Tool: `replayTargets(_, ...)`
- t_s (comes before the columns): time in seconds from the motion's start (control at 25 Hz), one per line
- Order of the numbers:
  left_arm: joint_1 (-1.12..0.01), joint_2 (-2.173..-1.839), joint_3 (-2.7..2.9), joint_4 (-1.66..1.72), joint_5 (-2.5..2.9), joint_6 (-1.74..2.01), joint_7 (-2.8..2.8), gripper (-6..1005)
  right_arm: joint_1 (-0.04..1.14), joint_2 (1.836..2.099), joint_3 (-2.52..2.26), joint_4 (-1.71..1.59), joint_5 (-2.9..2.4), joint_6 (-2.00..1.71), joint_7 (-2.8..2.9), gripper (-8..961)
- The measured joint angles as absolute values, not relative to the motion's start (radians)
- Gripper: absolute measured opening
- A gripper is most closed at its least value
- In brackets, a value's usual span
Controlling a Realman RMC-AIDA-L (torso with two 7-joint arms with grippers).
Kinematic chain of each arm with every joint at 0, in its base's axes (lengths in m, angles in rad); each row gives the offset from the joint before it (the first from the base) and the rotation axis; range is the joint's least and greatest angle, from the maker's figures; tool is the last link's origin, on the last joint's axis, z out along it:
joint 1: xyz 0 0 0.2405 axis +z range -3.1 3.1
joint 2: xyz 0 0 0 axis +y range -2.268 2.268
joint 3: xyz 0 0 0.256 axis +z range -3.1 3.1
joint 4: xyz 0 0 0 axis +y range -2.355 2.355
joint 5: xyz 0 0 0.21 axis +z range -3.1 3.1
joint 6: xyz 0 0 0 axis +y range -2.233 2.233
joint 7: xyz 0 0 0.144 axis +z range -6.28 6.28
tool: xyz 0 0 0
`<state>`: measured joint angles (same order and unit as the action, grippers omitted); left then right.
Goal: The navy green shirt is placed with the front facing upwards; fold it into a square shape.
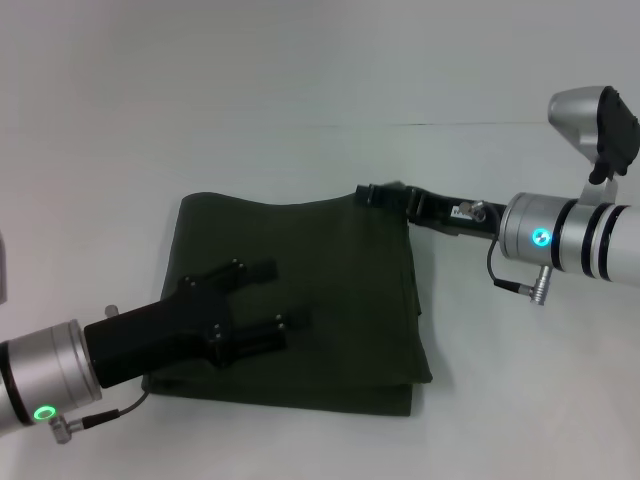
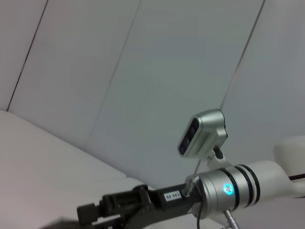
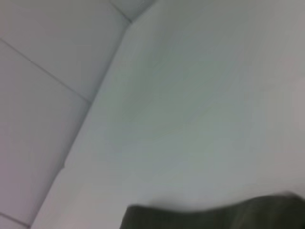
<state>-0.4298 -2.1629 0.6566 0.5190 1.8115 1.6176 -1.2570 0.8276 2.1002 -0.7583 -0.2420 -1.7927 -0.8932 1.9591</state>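
Two arms reach in over a white worktop [image 1: 300,80], and between them lies the navy green shirt [image 1: 330,270], already folded into a thick, roughly square stack near the middle, its layered edges showing along the near and right sides. No lettering or collar shows; only plain dark cloth faces up. My left pincer [image 1: 268,296] hovers over the near left part of the stack with its two black fingers spread wide and nothing between them; I judge it is either letting go or ready to press the fold flat. My right pincer [image 1: 372,194] comes in from the right and sits at the far right corner of the shirt, low against the cloth. Whether its fingers are closed on that corner I cannot tell, since they are small and dark against the fabric. From the left wrist camera I see the right arm and its pincer [image 2: 102,212] across from me. The right wrist camera shows only a strip of the shirt [image 3: 214,214] and bare worktop [image 3: 190,119]. By my reading, the fold is nearly complete.
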Motion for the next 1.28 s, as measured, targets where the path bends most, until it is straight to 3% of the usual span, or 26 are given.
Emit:
replayTargets(0.32, -0.433, -2.163, 0.657, 0.511, 1.810, 1.594, -1.252, 888, 0.827, 2.103, -0.753, -0.194, -1.640, -0.831, 1.772, 789)
replayTargets(0.6, -0.431, -2.163, 0.656, 0.507, 1.784, 1.557, -1.261, 886, 0.750, 2.096, -0.755, -0.213, -1.493, -0.853, 1.656, 790)
replayTargets(0.84, -0.447, -2.162, 0.657, 0.497, 1.749, 1.462, -1.337, 887, 0.692, 2.067, -0.761, -0.300, -1.547, -1.014, 1.700, 790)
replayTargets(1.28, -0.510, -2.160, 0.656, 0.528, 1.746, 1.174, -1.540, 860, 0.640, 1.979, -0.759, -0.407, -1.766, -1.357, 1.860, 790)
